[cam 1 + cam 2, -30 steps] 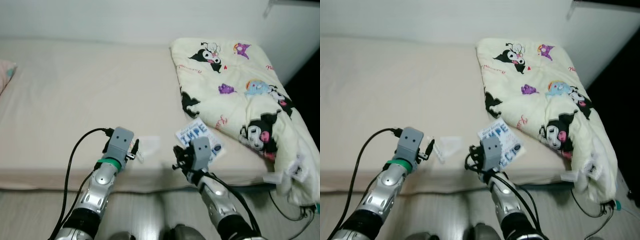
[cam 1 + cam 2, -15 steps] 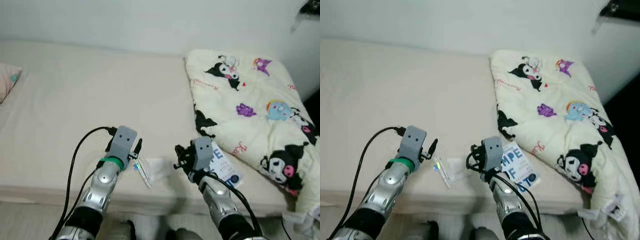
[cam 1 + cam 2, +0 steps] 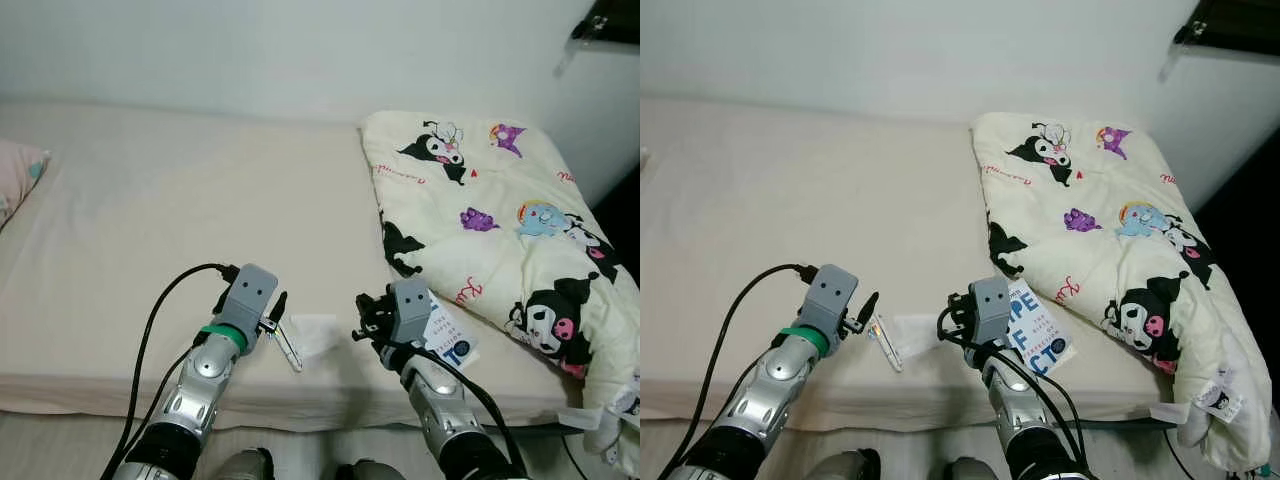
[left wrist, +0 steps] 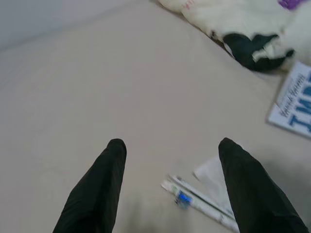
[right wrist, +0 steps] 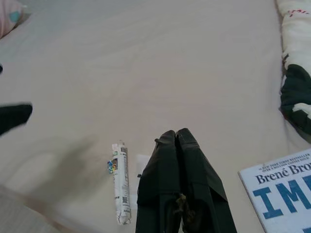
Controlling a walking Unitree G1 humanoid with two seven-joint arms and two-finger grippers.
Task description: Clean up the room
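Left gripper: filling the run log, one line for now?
left gripper fingers open | above small white rolled wrapper | cream bed | right gripper shut

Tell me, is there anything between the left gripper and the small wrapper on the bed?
Nothing visible. The left gripper hangs open well above the bed, and the wrapper lies on bare sheet before its fingers.

Both silver arms reach forward side by side; the left tool (image 4: 170, 145) is spread wide, the right tool (image 5: 176, 136) pressed closed.
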